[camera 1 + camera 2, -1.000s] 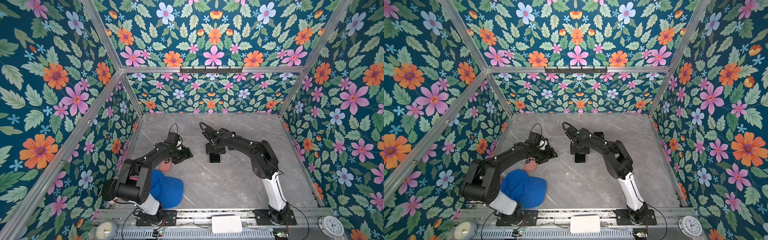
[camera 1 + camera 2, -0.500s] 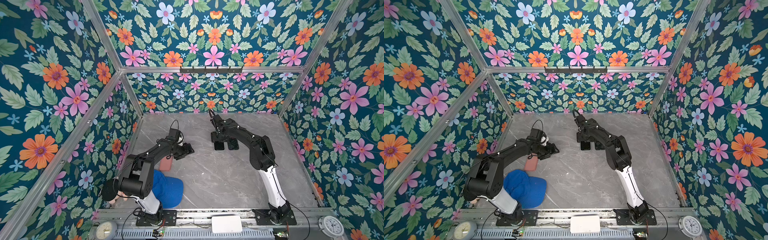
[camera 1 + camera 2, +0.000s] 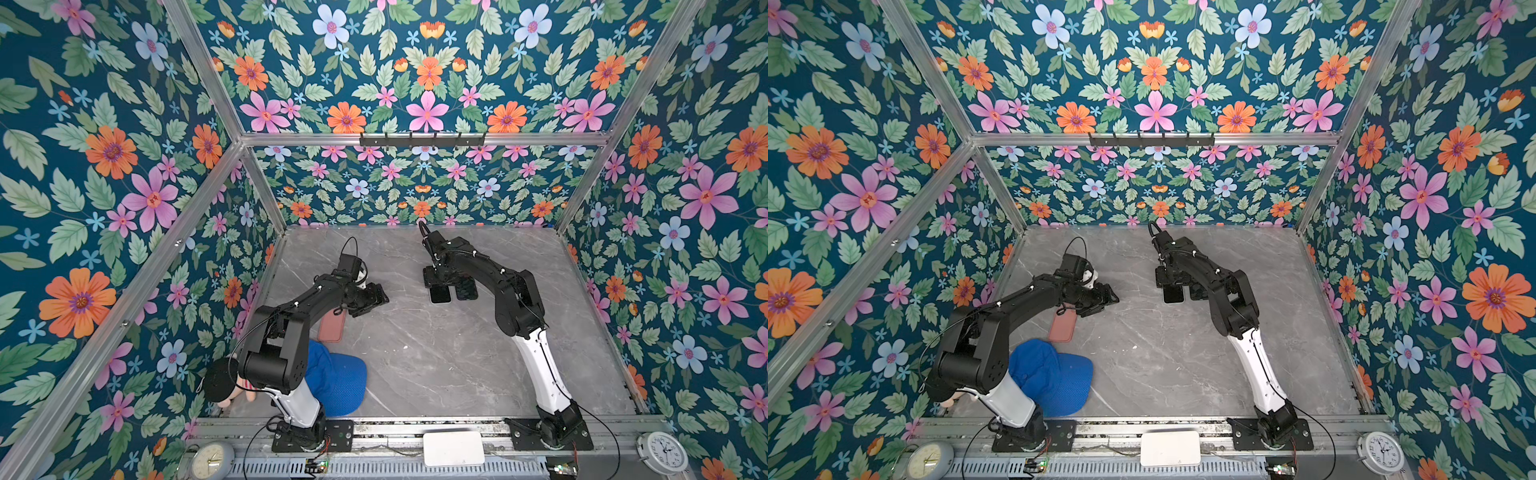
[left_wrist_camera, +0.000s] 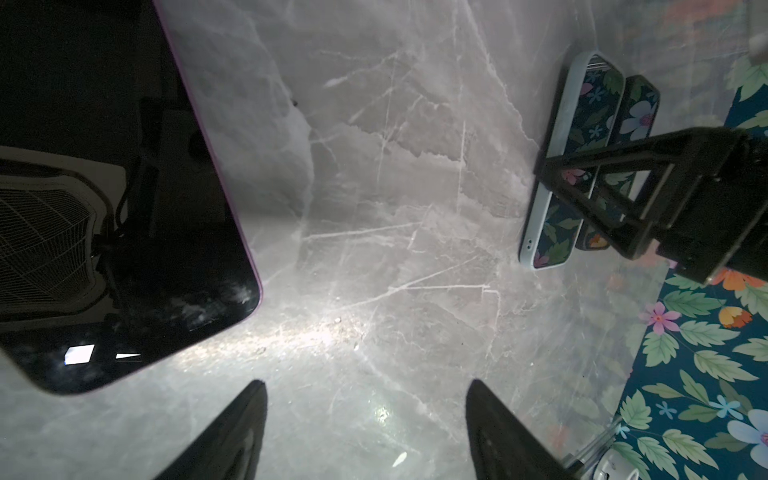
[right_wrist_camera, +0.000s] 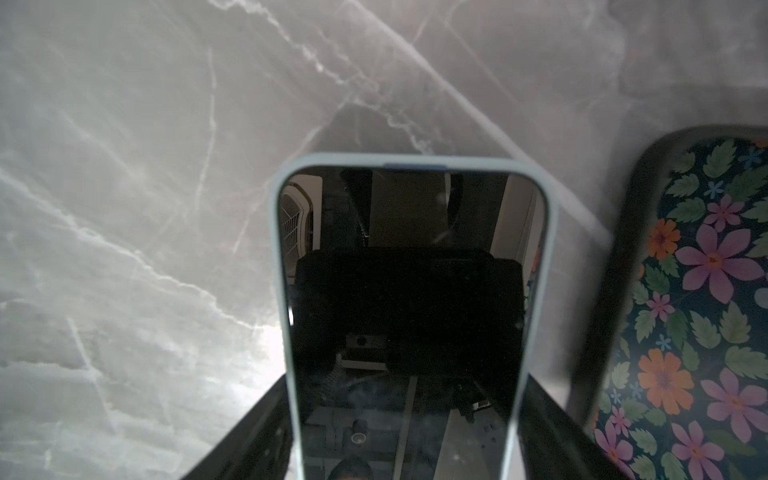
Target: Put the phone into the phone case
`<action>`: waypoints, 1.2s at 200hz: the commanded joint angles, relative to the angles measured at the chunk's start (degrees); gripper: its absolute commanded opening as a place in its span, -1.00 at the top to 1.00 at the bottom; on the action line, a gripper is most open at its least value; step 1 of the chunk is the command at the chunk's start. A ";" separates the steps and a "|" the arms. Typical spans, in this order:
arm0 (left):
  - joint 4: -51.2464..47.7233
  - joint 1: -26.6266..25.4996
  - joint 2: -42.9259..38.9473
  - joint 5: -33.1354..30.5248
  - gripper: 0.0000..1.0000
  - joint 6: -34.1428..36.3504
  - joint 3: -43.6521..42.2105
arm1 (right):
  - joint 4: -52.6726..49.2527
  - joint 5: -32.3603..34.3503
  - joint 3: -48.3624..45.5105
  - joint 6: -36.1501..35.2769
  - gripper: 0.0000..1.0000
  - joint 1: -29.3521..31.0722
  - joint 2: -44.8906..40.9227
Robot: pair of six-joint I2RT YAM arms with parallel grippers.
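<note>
the right fingers (image 5: 257, 428) are clamped across the width of the phone (image 5: 409, 270), one against each long edge, about midway along its length. the phone lies flat and screen up on the table (image 3: 436, 365). it has a pale blue rim, and i cannot tell whether that rim is a case. past the phone's short ends there is only bare marble.

a dark-rimmed glossy slab (image 5: 685, 311) lies parallel to the phone and just beside it, on the side away from the left arm.

the left fingers (image 4: 241, 432) are spread apart with nothing between them. they hang over bare table well apart from the phone, and open marble runs from them to it.

beyond the left fingers from the phone, a pink slab (image 3: 331, 328) lies flat, partly under the left arm. farther the same way a blue cap (image 3: 336, 378) sits at the table's front edge. behind the phone, bare marble reaches the back wall.
</note>
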 commanded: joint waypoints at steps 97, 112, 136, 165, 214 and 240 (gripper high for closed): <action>-1.03 0.81 -0.61 -0.20 -0.55 0.84 0.37 | -1.38 0.96 -0.51 -0.54 -0.71 0.09 -0.27; -1.12 0.90 -0.53 -0.13 -0.55 0.92 0.40 | -1.25 0.97 -0.57 -0.63 -0.73 0.00 -0.35; -1.21 1.00 -0.60 -0.14 -0.55 0.93 0.46 | -1.56 1.06 -0.52 -0.56 -0.75 0.07 -0.82; -2.45 1.47 -1.47 -1.07 -0.55 1.48 1.02 | -2.71 1.76 0.19 -0.78 -0.77 0.08 -2.64; -7.38 5.17 -9.30 -8.20 -0.52 4.43 -0.85 | 6.98 0.81 -11.77 -1.23 -0.77 5.09 -13.08; -9.25 11.16 -11.62 -10.53 -0.52 5.23 -2.16 | 10.60 -0.52 -13.76 -1.50 -0.77 9.79 -14.33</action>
